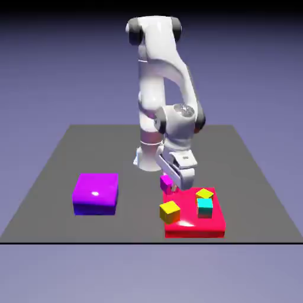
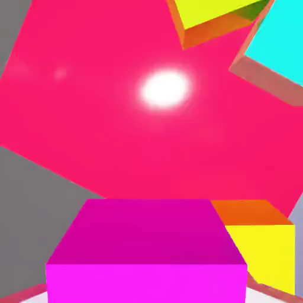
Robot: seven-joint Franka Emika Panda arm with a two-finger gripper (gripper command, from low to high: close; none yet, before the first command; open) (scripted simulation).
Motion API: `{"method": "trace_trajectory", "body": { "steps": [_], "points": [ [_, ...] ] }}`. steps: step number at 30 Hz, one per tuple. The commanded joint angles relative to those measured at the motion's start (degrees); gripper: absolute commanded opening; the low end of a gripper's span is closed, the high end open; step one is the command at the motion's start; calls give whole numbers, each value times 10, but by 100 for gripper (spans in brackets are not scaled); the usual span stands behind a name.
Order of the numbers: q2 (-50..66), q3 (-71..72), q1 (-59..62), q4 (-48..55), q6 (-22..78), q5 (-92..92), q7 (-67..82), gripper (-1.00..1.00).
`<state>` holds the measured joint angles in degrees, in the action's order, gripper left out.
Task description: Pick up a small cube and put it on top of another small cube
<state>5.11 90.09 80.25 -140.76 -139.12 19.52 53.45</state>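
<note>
Currently the gripper (image 1: 171, 188) is closed on the small magenta cube (image 1: 166, 183), one finger to either side, at the far left corner of the red block (image 1: 194, 229) in the exterior view. Cyan cube (image 1: 205, 208) and two yellow cubes (image 1: 170, 212) on the red block; large purple block (image 1: 96, 194) well apart, exterior view's left.

Table: dark grey, flat and matt, its near edge wider in the exterior view than its far edge (image 1: 100, 125)
Near edge: a thin black line (image 1: 118, 243) running straight along the front of the table (image 1: 53, 171)
Backdrop: plain, smooth blue-violet (image 1: 47, 77), behind the table and on both sides of it
Top band: near-black (image 1: 59, 5), high above the table, fading down into the blue-violet
Below the near edge: paler, greyish blue-violet (image 1: 148, 275)
</note>
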Motion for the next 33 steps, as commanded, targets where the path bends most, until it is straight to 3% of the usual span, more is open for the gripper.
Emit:
{"method": "trace_trajectory", "body": {
  "steps": [1,6,33],
  "points": [
    [14,-2,-2,7,-1,25,5,-100],
    [65,-8,-7,31,0,114,21,-100],
    [625,27,-57,62,394,578,-158,-100]
  ]
}}
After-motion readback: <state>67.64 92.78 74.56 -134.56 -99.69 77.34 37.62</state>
